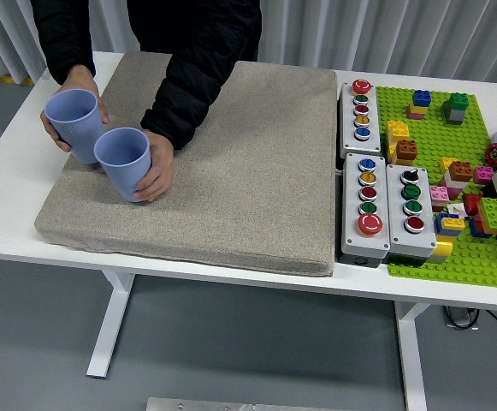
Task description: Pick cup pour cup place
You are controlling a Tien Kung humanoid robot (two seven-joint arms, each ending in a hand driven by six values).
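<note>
Blue cups at the mat's left end, each held by a person's hand, far cup (75, 124) beside near cup (126, 163), grey mat (231, 171), you see no robot hand, button boxes (376, 201) right.

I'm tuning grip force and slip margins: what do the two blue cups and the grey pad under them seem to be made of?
The two blue cups, each held by a person's hand, look like matte moulded plastic: uniform colour, fine vertical ribs, thin rims. The grey pad looks like woven fabric over foam: speckled weave, soft rounded edges. Neither is certain from sight.
</note>
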